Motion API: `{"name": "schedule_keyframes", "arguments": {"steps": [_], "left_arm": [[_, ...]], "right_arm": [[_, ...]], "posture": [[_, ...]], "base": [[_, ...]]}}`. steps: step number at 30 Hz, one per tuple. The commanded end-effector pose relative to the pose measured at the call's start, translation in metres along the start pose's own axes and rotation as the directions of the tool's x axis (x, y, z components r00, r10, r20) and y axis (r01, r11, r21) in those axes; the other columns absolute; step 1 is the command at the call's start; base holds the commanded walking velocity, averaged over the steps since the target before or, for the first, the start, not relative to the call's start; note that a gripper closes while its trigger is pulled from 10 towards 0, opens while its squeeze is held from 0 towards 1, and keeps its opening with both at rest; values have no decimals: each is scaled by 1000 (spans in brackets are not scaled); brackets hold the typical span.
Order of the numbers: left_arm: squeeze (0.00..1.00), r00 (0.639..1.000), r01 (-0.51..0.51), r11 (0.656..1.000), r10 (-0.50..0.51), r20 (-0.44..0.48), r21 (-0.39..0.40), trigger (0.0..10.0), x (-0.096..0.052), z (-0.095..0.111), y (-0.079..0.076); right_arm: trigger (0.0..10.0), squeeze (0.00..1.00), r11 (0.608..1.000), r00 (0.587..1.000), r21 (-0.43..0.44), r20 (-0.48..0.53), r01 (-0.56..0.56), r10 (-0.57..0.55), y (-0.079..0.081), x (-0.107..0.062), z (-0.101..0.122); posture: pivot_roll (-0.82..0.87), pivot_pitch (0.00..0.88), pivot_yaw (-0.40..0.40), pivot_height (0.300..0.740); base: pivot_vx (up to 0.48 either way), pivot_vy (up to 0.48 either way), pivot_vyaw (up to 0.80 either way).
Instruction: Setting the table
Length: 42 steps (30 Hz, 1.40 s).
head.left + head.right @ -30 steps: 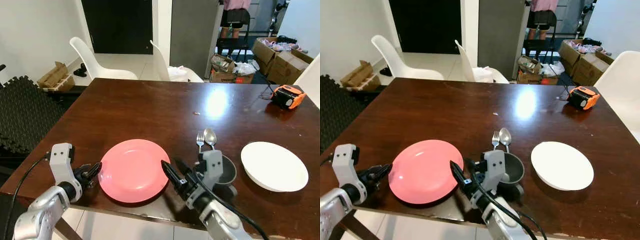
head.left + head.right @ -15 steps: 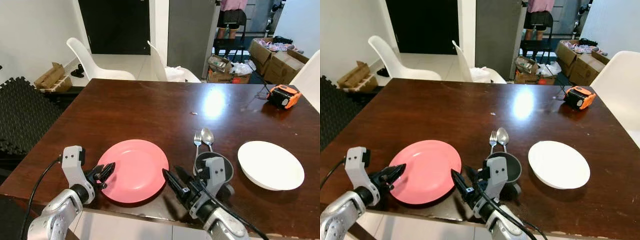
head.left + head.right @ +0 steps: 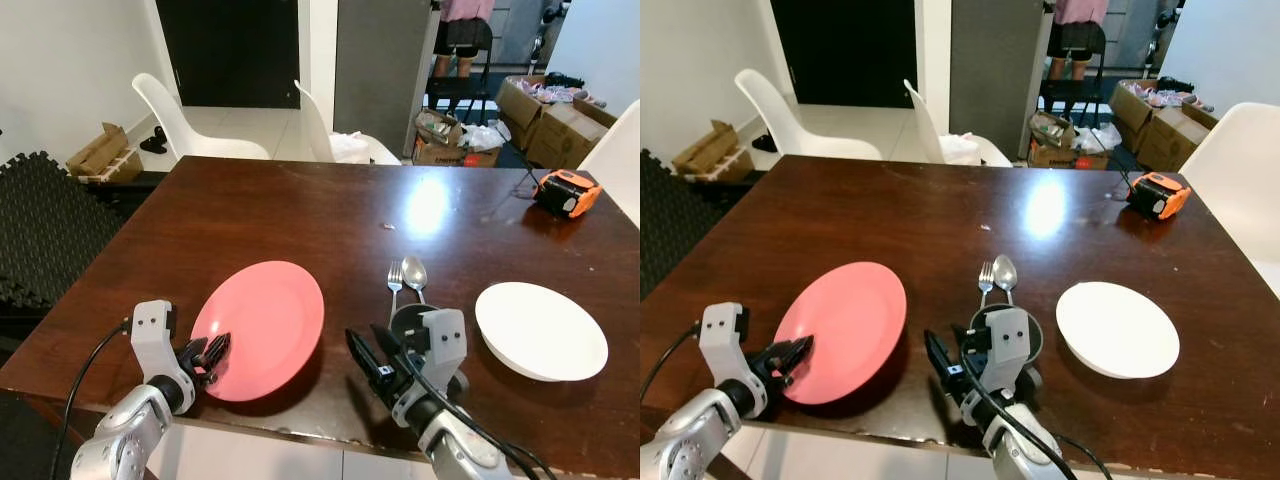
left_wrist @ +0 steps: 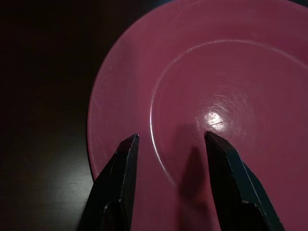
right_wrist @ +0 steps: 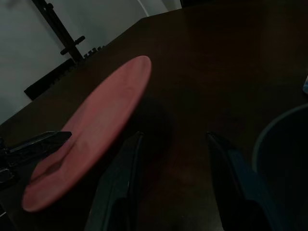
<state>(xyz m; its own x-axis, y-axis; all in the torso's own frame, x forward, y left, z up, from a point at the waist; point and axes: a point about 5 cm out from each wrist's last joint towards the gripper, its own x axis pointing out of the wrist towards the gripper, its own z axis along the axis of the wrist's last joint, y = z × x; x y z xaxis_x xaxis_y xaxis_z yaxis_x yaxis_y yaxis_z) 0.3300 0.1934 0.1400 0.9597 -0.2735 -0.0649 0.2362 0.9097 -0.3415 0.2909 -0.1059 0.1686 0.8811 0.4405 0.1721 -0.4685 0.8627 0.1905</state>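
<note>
Pink plate [image 3: 262,325] tilted, far edge raised off the brown table [image 3: 300,220], near-left rim pinched by left gripper [image 3: 207,356]. Right gripper [image 3: 366,350] fingers spread, hovering between plate and grey bowl [image 3: 404,318]. Fork [image 3: 395,281], spoon [image 3: 415,272] behind bowl; white plate [image 3: 541,329] right.

Glossy pink plastic plate [image 3: 262,325], polished dark wood table [image 3: 300,215], shiny metal spoon [image 3: 414,271].
</note>
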Motion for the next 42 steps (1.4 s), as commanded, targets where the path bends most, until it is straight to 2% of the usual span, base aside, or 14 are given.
{"name": "schedule_keyframes", "arguments": {"steps": [1,9,10,11,12,17,20,26,27,28,38,39,41,42], "left_arm": [[0,997,-55,998,56,-57,18,10000,-4,-15,10],[0,989,-29,986,52,-141,164,10000,-4,-39,0],[0,989,-29,986,51,-137,162,10000,-4,-39,0],[0,989,-29,986,51,-137,162,10000,-4,-39,0],[0,990,-29,986,51,-134,161,10000,-4,-38,0],[0,991,-28,986,49,-127,164,10000,-4,-38,0],[0,992,-27,985,47,-116,171,10000,-3,-38,0],[0,992,-26,984,46,-114,175,10000,-4,-39,-1],[0,992,-26,984,46,-114,175,10000,-5,-38,-1],[0,993,-26,984,46,-113,174,10000,-5,-38,-1],[0,994,-27,984,45,-103,177,10000,-8,-36,-1],[0,994,-28,984,46,-99,177,10000,-8,-35,-2],[0,994,-28,984,46,-98,178,10000,-8,-35,-2],[0,994,-29,984,46,-96,177,10000,-8,-35,-2]], "right_arm": [[10000,0,1000,1000,15,-13,15,-15,-1,-1,-5],[10000,0,982,986,129,112,-136,122,18,20,26],[10000,114,970,981,171,122,-171,152,22,21,29],[10000,114,970,981,171,122,-171,152,22,21,29],[10000,1000,961,978,200,122,-189,167,23,22,29],[10000,1000,949,981,252,83,-191,175,24,22,22],[10000,1000,950,997,304,-10,-72,78,15,25,4],[10000,1000,935,995,353,-86,-21,55,6,31,-9],[10000,71,925,994,378,-90,-31,70,6,33,-10],[10000,0,916,992,399,-88,-44,86,6,36,-9],[10000,0,829,949,519,-98,-208,300,14,58,-11],[4588,0,818,935,532,-122,-220,332,16,60,-14],[4588,0,816,933,534,-130,-221,337,17,60,-15],[0,0,812,927,543,-151,-213,344,18,61,-18]], "posture": [[-11,188,104,740],[-11,195,95,740],[-8,196,93,740],[-8,196,93,740],[-6,198,92,740],[-6,200,89,740],[-3,201,87,740],[3,204,87,740],[3,204,87,740],[6,206,87,740],[26,215,73,740],[26,215,71,740],[26,215,71,740],[26,216,65,740]], "base": [[0,0,0],[0,0,0],[0,0,0],[0,0,0],[0,0,0],[0,0,0],[0,0,0],[0,0,0],[0,0,0],[0,0,0],[0,0,0],[0,0,0],[0,0,0],[0,0,0]]}}
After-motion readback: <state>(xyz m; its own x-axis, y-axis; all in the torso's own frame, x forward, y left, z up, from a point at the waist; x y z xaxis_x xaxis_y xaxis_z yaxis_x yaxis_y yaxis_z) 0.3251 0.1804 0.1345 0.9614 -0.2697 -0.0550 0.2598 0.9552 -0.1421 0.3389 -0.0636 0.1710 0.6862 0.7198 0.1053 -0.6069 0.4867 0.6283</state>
